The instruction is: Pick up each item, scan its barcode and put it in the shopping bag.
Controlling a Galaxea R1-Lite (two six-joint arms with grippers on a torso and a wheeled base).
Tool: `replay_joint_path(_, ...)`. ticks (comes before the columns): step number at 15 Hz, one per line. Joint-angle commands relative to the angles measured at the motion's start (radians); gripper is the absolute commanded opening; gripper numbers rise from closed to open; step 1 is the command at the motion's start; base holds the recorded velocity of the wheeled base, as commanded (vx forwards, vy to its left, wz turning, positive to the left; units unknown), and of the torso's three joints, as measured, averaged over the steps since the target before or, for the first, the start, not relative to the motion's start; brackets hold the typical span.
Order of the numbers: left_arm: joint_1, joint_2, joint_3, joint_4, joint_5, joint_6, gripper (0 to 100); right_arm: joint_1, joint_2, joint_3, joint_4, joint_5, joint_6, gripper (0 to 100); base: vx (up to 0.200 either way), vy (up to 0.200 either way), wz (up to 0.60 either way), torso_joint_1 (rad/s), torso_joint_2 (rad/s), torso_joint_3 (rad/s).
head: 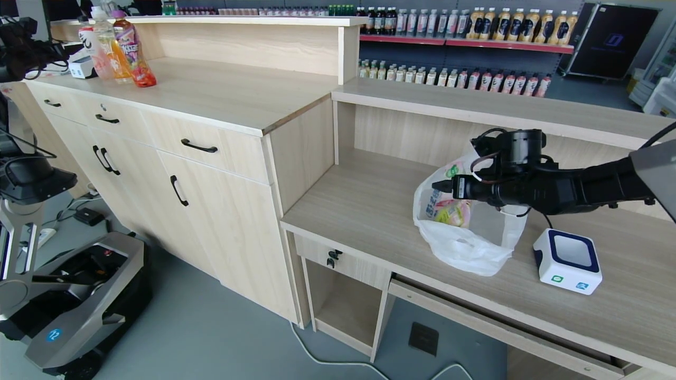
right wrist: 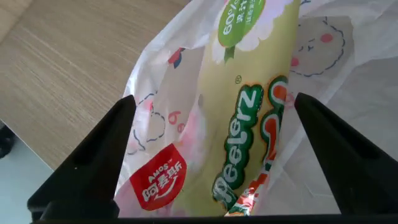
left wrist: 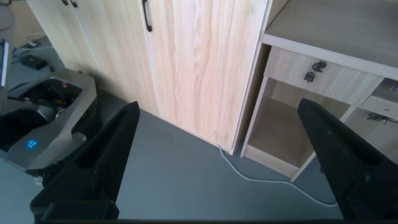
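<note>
The white plastic shopping bag [head: 465, 243] lies on the lower counter with its mouth open. Inside it rest a yellow-green snack packet [right wrist: 249, 124] and a pink-and-white packet [right wrist: 161, 162]; both also show through the bag's mouth [head: 451, 211]. My right gripper [head: 439, 186] hovers at the bag's opening, open, its fingers [right wrist: 93, 168] spread on either side of the packets without touching them. The white and blue barcode scanner [head: 567, 261] sits just right of the bag. My left gripper [left wrist: 217, 162] hangs open over the grey floor, holding nothing.
Several drink bottles [head: 121, 47] stand on the taller counter at far left. A wooden cabinet [head: 211, 211] with drawers and doors lies between them and the lower counter [head: 359, 206]. Cables [left wrist: 267, 177] run across the floor. Store shelves [head: 465, 45] line the back.
</note>
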Motion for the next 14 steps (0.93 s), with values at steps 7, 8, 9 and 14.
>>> replay_joint_path(7,0.0,0.0,0.0,0.0,0.001,0.0,100,-0.056,-0.526,0.014,0.082,0.145,-0.447,100,0.0,0.0,-0.26,-0.002,0.0,0.001)
replay_joint_path(8,0.0,0.0,0.0,0.0,-0.001,0.0,100,-0.087,-0.558,-0.068,0.177,0.143,-0.458,100,0.0,0.0,-0.6,-0.002,0.0,0.002)
replay_joint_path(9,0.0,0.0,0.0,0.0,0.001,0.0,100,-0.104,-0.575,-0.105,0.234,0.14,-0.459,100,0.0,0.0,-0.6,0.012,0.0,0.012)
replay_joint_path(14,0.0,0.0,0.0,0.0,0.001,0.0,100,-0.358,-0.624,-0.17,0.59,0.013,-0.402,100,0.0,0.0,-0.6,0.001,0.0,0.005)
